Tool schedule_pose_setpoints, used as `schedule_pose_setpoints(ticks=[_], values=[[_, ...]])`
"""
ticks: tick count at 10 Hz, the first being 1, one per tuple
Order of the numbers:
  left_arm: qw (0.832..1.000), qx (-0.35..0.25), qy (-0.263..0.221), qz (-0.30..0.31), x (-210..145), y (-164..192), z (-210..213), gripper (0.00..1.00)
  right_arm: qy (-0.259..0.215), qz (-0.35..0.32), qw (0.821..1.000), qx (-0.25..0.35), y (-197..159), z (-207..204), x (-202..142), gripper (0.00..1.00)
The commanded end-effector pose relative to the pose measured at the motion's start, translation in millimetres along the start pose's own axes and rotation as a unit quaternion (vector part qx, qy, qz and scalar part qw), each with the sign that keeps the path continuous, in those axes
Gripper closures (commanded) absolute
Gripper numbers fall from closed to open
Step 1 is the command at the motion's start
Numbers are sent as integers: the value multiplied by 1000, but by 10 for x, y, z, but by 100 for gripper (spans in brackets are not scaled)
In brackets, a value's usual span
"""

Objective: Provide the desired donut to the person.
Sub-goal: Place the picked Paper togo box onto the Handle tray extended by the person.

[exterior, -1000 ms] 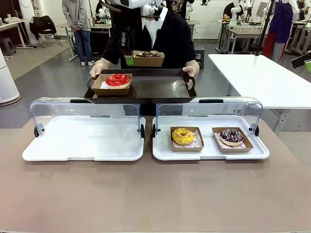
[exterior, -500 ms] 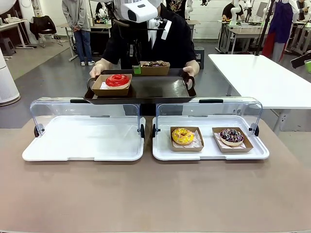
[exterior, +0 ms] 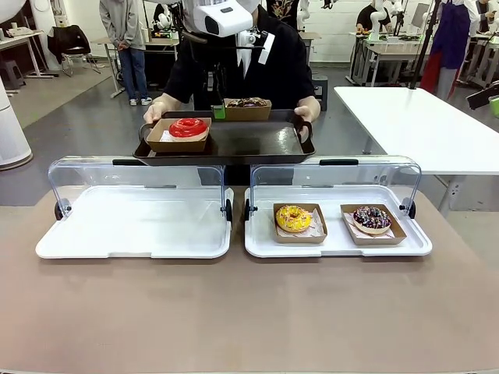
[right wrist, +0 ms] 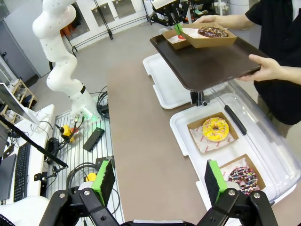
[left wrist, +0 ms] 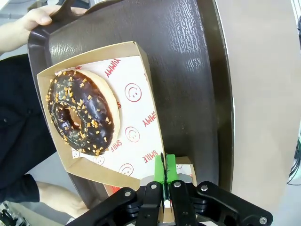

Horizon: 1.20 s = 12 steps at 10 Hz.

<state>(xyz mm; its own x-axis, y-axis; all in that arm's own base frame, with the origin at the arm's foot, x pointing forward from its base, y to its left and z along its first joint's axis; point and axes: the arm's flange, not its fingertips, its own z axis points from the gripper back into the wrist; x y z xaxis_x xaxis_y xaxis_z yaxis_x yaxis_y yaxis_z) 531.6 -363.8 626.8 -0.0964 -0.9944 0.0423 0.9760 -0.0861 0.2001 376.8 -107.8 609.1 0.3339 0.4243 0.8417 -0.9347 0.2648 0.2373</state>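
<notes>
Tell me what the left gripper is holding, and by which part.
The left gripper pinches the cardboard tray of the chocolate donut by its side wall.

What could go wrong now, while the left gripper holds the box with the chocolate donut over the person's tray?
1. The left gripper pinches only the rim of the chocolate donut's box; the thin card may bend or slip.
2. The person holds the dark tray in the air; if it moves, the box could land badly.
3. The red donut's box is nearby; a push could shift it.
</notes>
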Motion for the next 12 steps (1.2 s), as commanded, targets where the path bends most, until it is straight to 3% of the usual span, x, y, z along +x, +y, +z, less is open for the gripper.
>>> schedule_pose_setpoints(ticks=[1,8,12], values=[[1000,6,7,8,-7,-23,42,99,-7,5,1000,4,-2,0,3,0],[999,-30,-6,-16,147,102,-198,99,-7,5,1000,4,-2,0,3,0],[999,-47,-13,6,145,211,-314,99,-7,5,1000,4,-2,0,3,0]])
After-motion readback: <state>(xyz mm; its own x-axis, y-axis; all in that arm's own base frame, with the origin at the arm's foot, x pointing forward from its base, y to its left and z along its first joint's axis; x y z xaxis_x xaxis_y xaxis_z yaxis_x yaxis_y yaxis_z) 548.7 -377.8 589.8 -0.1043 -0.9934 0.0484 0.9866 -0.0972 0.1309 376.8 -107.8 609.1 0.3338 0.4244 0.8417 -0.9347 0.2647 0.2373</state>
